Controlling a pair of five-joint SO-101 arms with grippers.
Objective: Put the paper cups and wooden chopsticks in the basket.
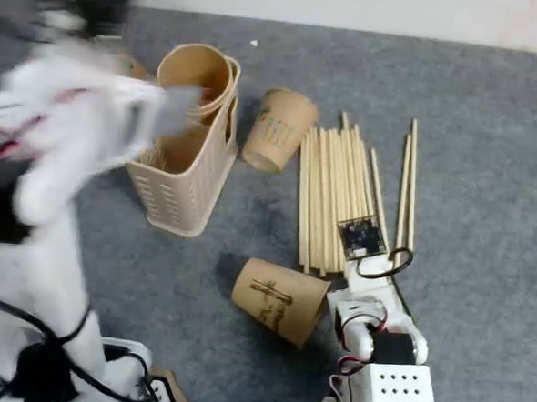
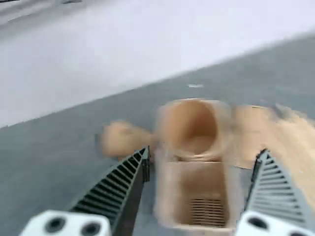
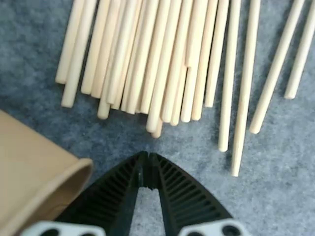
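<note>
A beige slatted basket (image 1: pixel 186 173) (image 2: pixel 197 209) stands at the left and holds stacked paper cups (image 1: pixel 200 75) (image 2: pixel 189 123). My left gripper (image 1: pixel 176 110) (image 2: pixel 204 151), blurred, hangs over the basket, open, with nothing between its fingers. One paper cup (image 1: pixel 278 129) lies on its side right of the basket. Another cup (image 1: pixel 279 302) (image 3: pixel 34 167) lies nearer the front. Several wooden chopsticks (image 1: pixel 342 192) (image 3: pixel 157 59) lie in a loose row on the carpet. My right gripper (image 3: pixel 147 156) is shut and empty, just short of the chopsticks' near ends, with the front cup beside it.
Grey carpet (image 1: pixel 491 133) covers the work surface, with open room to the right of the chopsticks. A pale wall strip (image 1: pixel 399 8) runs along the far edge. The right arm's white base (image 1: pixel 394 386) sits at the front.
</note>
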